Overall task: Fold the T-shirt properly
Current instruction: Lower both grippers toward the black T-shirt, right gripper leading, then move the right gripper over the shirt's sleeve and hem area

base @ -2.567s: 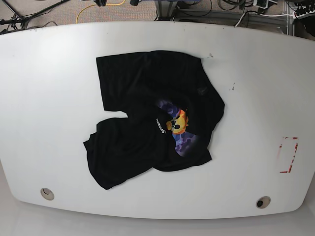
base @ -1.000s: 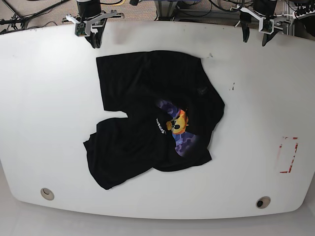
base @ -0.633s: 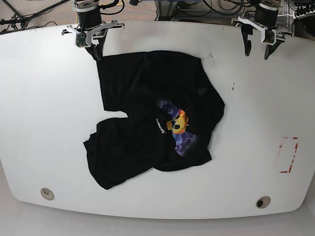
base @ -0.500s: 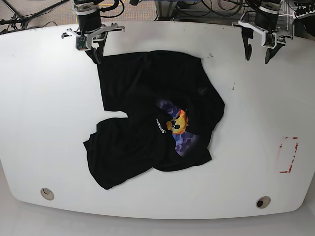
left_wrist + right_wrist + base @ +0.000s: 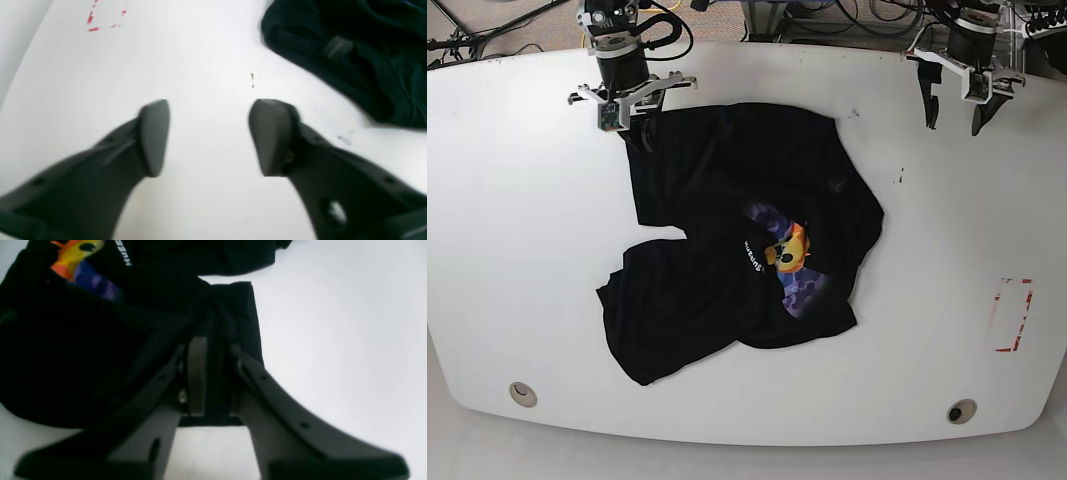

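The black T-shirt (image 5: 717, 200) lies crumpled on the white table (image 5: 517, 230), its yellow-orange face print (image 5: 789, 250) facing up. My right gripper (image 5: 635, 135) is at the shirt's far left corner. In the right wrist view its jaws (image 5: 217, 373) stand close together above the black T-shirt (image 5: 100, 340) with nothing between them. My left gripper (image 5: 954, 118) is open and empty over bare table at the far right. In the left wrist view (image 5: 208, 136) the T-shirt (image 5: 367, 50) lies off to the upper right, apart from the fingers.
A red dashed rectangle (image 5: 1012, 315) is marked on the table near the right edge, also in the left wrist view (image 5: 106, 15). Two round holes (image 5: 523, 393) (image 5: 960, 411) sit near the front edge. A small dark mark (image 5: 901, 178) lies right of the shirt.
Both arms have come in from the far edge. My right gripper has moved down over the shirt's far left corner and widened its jaws a little. My left gripper has shifted slightly, staying open.
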`<state>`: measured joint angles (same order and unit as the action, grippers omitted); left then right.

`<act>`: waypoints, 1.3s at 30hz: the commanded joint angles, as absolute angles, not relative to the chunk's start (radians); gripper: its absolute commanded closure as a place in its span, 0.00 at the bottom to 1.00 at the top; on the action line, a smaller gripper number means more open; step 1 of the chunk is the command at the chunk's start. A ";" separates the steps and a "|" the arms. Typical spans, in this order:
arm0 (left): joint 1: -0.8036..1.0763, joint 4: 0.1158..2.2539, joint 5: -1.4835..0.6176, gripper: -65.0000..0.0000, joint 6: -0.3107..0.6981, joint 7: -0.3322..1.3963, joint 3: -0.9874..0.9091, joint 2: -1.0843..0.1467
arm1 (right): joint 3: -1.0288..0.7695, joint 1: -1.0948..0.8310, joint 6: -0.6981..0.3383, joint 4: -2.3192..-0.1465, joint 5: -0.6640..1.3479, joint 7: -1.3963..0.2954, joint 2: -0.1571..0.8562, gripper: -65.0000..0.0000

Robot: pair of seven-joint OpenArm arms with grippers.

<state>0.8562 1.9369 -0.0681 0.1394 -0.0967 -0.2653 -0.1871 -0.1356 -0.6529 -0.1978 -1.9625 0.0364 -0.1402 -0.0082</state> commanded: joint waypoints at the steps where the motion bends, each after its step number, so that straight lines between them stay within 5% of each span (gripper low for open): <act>1: 0.876 1.966 -0.071 0.37 0.143 -0.123 -0.269 -0.201 | -0.137 -0.644 -0.196 -1.984 0.041 -0.124 -0.010 0.76; 8: 0.869 1.969 -0.073 0.32 0.150 -0.129 -0.268 -0.201 | -0.131 -0.590 -0.198 -1.983 0.043 -0.215 -0.010 0.63; 26: 0.847 1.987 -0.078 0.38 0.143 -0.134 -0.261 -0.198 | -0.126 -0.489 -0.198 -2.007 0.026 -0.371 -0.013 0.52; 39: 0.814 1.992 -0.081 0.37 0.154 -0.121 -0.259 -0.195 | -0.113 -0.350 -0.256 -2.013 0.008 -0.445 -0.009 0.20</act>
<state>0.8116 1.9671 -0.0700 0.1543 -0.0975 -0.2550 -0.1925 -0.1116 -0.3893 -0.2409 -1.9995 0.0120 -0.4644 -0.0181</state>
